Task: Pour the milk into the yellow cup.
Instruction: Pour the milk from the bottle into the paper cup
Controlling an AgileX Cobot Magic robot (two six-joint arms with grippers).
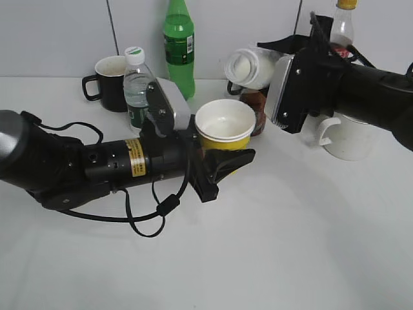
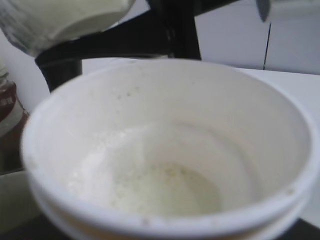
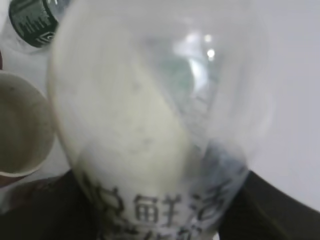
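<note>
Left gripper (image 1: 227, 157): clamped on the yellow cup (image 1: 225, 126), held upright above the table (image 1: 290, 245) at mid-scene. Cup interior white, with a thin film of milk pooled at the bottom (image 2: 165, 190).

Right gripper (image 1: 274, 61): closed on the milk bottle (image 1: 250, 67), tipped on its side with the mouth toward the left, above and just right of the cup rim. Mouth apart from the rim; no stream visible. Bottle part full, liquid lying along the lower side (image 3: 140, 135); black characters on the label.

Open room: broad bare table in front of and below both arms, out to the near edge. Little room behind.

Surroundings, back row against the wall: black mug (image 1: 110, 82) far left; water bottle (image 1: 137, 87) beside it, close behind the left arm; green bottle (image 1: 179, 45) behind the cup; brown bottle (image 1: 257, 110) directly behind the cup's right side, under the milk bottle; white mug (image 1: 345, 139) under the right arm; yellow-capped bottle (image 1: 344, 26) behind that arm.
</note>
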